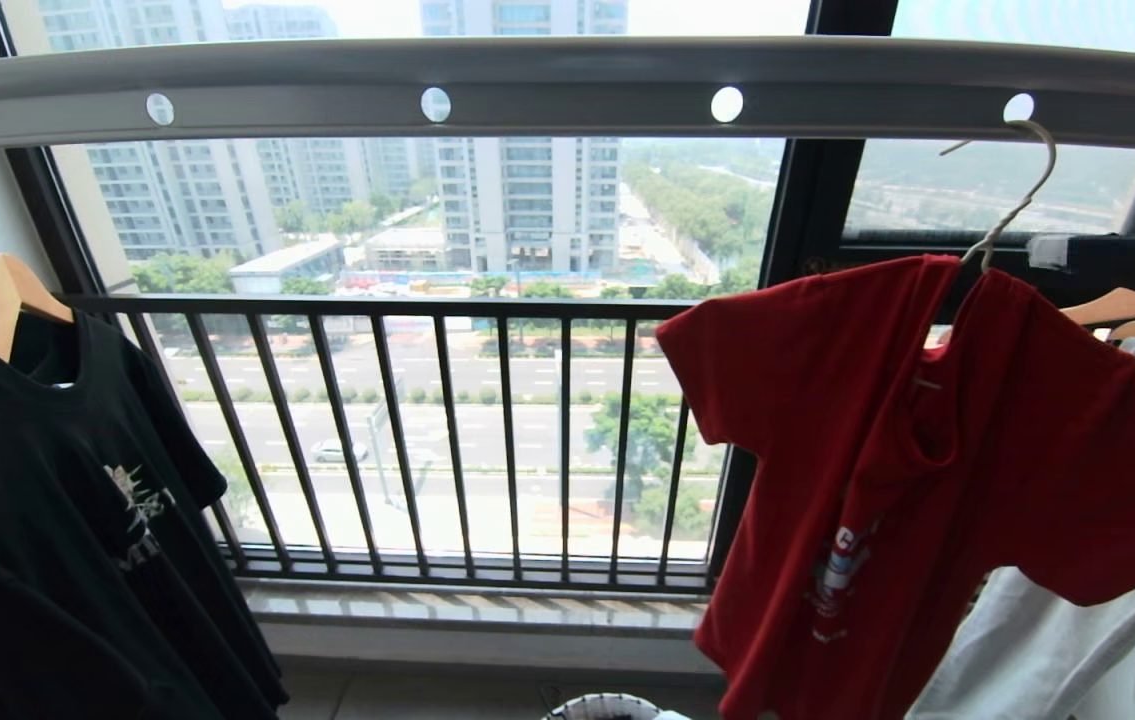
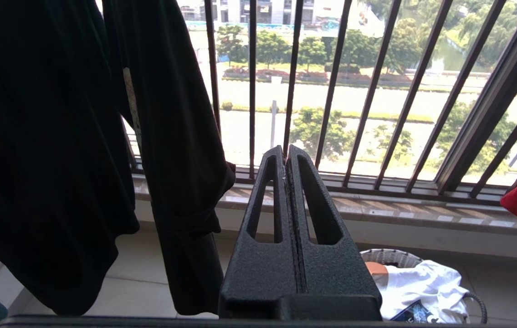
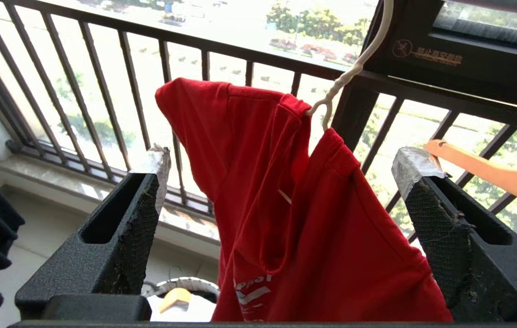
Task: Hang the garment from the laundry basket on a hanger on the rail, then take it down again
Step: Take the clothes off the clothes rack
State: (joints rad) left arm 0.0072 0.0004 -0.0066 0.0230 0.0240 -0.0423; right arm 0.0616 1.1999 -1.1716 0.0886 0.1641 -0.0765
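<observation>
Already the red T-shirt is up on the line: it hangs on the white wire hanger, whose hook sits in the hole at the far right of the grey rail, up around one o'clock in the head view. It drapes unevenly, one sleeve flaring out toward nine o'clock, the collar bunched at the hanger's twisted neck, white print showing low on the front. So by my reading the first half is done, the shirt is out of the laundry basket and hung; what is left is taking it down.

And the right gripper looks set for just that. Seen from its wrist camera, its two taped fingers stand wide apart with the shirt framed between them, the hanger's neck up at twelve o'clock. Nothing is gripped; the fabric appears to hang beyond the tips rather than touch them, though the gap is hard to judge. The arm itself is out of the head view.

Over on the left, the left gripper is parked low, fingers pressed flat together on nothing, pointing at the window bars. Beside it at nine o'clock hangs the black T-shirt on a wooden hanger. The basket sits on the floor at five o'clock of that view, with a white garment inside. Another wooden hanger and a pale garment hang just behind the red one.
</observation>
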